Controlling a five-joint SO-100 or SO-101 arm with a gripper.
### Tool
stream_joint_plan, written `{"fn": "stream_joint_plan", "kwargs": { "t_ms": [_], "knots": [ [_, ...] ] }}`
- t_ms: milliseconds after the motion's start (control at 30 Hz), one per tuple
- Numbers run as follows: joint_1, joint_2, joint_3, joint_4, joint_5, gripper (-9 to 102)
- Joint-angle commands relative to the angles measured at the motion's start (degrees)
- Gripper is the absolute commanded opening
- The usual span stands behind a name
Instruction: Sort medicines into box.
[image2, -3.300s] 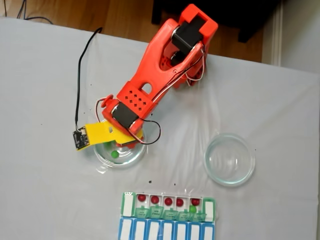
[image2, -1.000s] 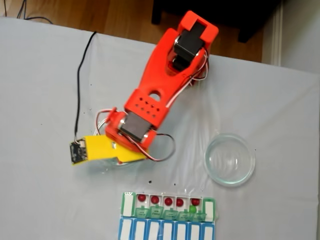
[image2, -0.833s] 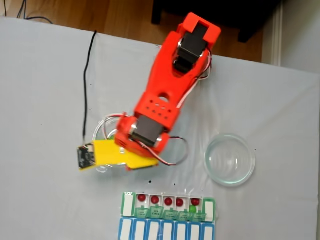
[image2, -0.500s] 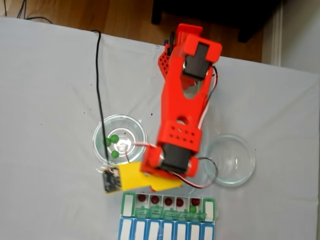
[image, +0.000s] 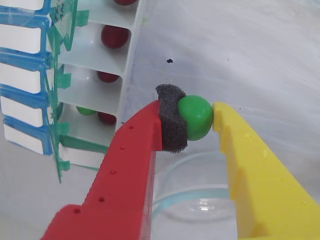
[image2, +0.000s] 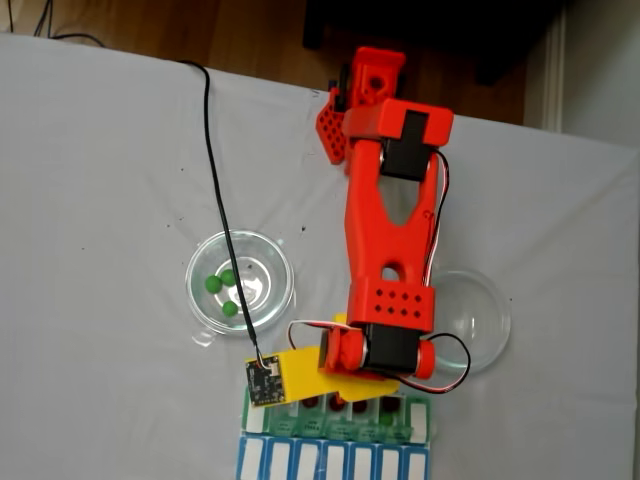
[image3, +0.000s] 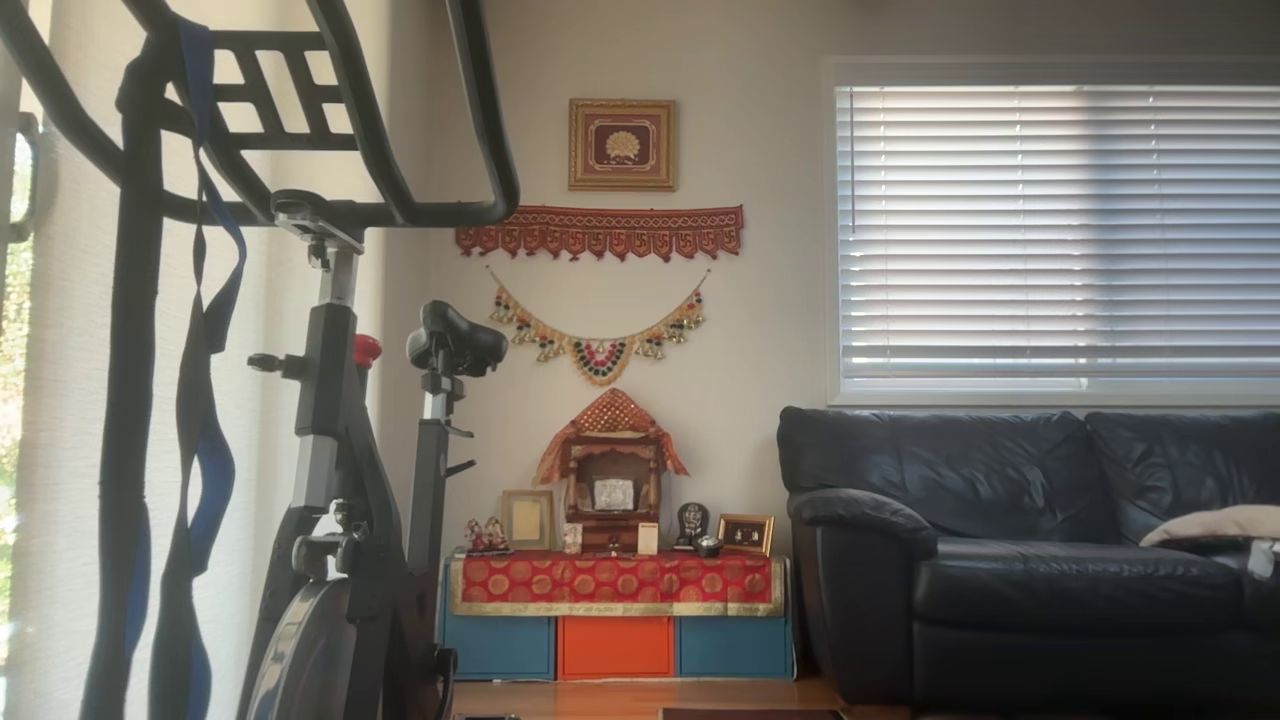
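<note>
Now the big orange robot arm (image2: 385, 240) leans out over the flat plastic pill box (image: 60, 80) with green lids, so its load hangs close to the open slots. Its red and yellow gripper (image: 200, 120) squeezes one small round green ball (image: 195, 117) against a grey foam pad (image: 170, 127), which probably keeps the ball from slipping. Three more green balls (image2: 222, 290) wait in the round clear glass dish (image2: 270, 262).
</note>
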Motion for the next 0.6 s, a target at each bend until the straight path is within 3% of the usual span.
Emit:
{"fn": "stream_joint_plan", "kwargs": {
  "t_ms": [0,567],
  "knots": [
    [-1.76,-0.26,-6.68,-0.88,0.53,1],
    [-4.75,-11.51,-21.36,-1.23,5.36,1]
  ]
}}
